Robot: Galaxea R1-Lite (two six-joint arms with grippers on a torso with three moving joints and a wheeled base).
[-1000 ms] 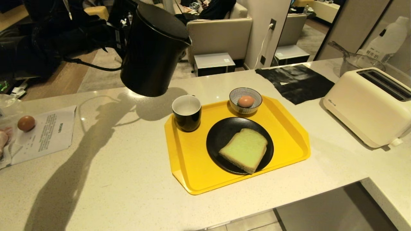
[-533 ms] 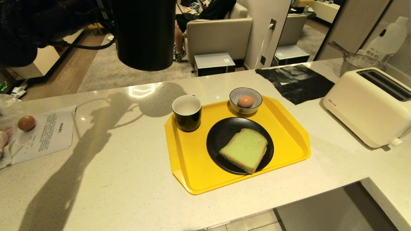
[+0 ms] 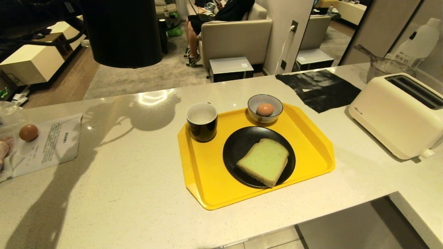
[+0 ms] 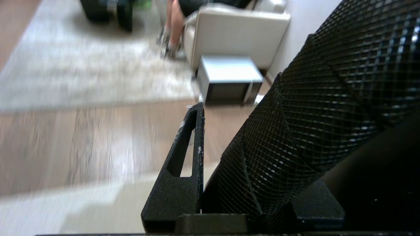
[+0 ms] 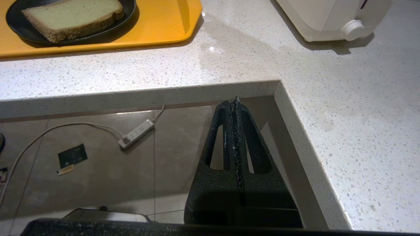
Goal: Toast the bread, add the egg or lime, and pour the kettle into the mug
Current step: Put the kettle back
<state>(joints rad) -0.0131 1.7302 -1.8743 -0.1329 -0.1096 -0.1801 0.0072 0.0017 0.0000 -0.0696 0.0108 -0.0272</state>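
The tall black kettle [image 3: 121, 34] hangs upright high above the counter's far left side, well left of the mug. My left gripper [image 4: 236, 137] is shut on its mesh-textured handle [image 4: 328, 98]; one finger [image 4: 187, 157] shows beside it. The black mug [image 3: 202, 121] with a white inside stands at the yellow tray's [image 3: 204, 186] back left corner. The egg [image 3: 265, 109] lies in a striped bowl [image 3: 264, 103]. The green bread [image 3: 263, 161] rests on a black plate [image 3: 242, 138]. My right gripper [image 5: 235, 100] is shut and empty, higher than the counter top, just out past its edge.
A cream toaster [image 3: 398, 114] stands at the right, with a black mat [image 3: 318, 88] behind the tray. A second egg [image 3: 28, 132] lies on a printed sheet [image 3: 52, 143] at the left, near a pinkish thing in a clear plastic bag. A power strip [image 5: 136, 133] lies on the floor.
The kettle has swung from tilted towards the mug back to upright, and has moved left and higher, away from the mug. The right arm has kept still.
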